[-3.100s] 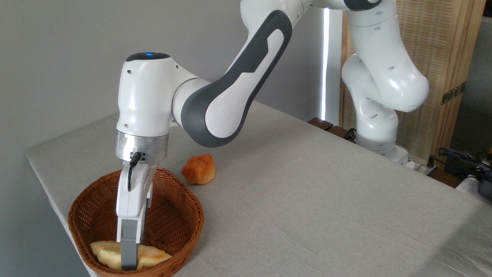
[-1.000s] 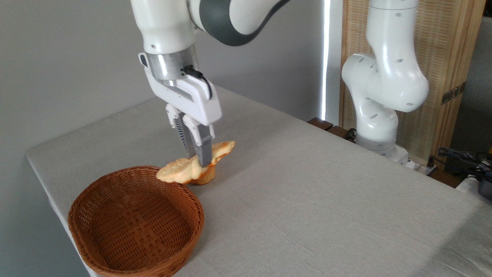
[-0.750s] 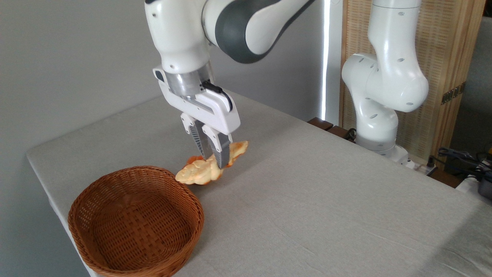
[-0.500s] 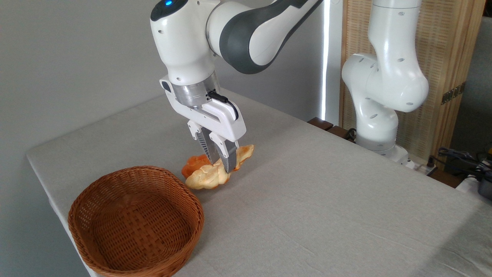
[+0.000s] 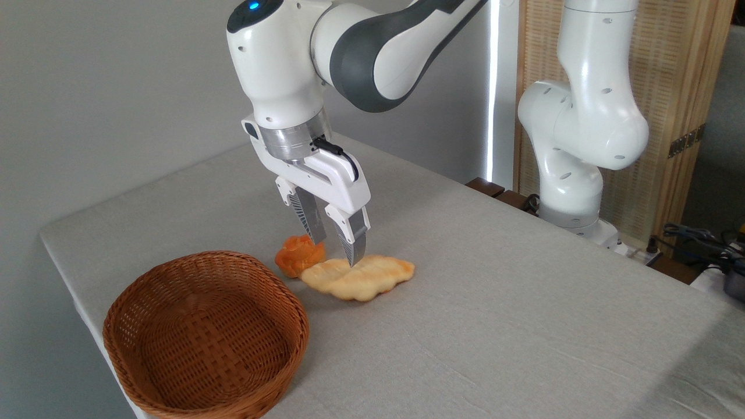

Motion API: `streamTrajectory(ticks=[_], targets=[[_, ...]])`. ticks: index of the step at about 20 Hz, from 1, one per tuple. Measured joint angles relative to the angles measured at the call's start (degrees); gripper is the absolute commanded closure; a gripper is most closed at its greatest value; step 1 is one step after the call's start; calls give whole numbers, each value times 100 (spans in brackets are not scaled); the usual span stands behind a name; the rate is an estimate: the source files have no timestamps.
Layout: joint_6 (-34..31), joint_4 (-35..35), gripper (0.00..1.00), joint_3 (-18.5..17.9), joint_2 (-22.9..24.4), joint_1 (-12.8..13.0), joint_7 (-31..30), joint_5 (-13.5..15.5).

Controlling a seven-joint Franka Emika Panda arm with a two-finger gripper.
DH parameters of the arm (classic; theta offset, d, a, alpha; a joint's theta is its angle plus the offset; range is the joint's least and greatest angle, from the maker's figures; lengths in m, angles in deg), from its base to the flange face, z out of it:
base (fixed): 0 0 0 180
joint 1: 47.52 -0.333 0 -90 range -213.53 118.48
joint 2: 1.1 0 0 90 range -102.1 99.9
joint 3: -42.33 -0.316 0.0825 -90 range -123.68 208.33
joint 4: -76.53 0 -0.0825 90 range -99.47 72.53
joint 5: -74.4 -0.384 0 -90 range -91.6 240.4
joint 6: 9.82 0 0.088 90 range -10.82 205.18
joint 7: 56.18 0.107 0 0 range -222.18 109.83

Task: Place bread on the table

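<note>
Pincer [image 5: 337, 251] parted, empty, over bread [image 5: 358, 277] (flat on table [image 5: 495, 291])

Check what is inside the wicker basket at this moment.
The basket shows only its woven floor and far wall. Its near inner wall is hidden by the rim. The bread lies outside it, on the table.

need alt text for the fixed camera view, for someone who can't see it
A white robot arm's open tool hovers just above a pale braided bread lying flat on the grey-cloth table. An orange muffin sits by the loaf's left end, and an empty wicker basket stands front left.
</note>
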Motion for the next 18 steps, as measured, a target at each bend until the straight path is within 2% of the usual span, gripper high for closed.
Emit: streamTrajectory(ticks=[5, 12, 15, 18], targets=[[164, 80, 0, 0, 13, 3, 0, 0], [169, 983, 0, 5, 183, 9, 1, -13], [169, 1167, 0, -5, 193, 9, 2, -278], [167, 1360, 0, -51, 192, 0, 2, -361]])
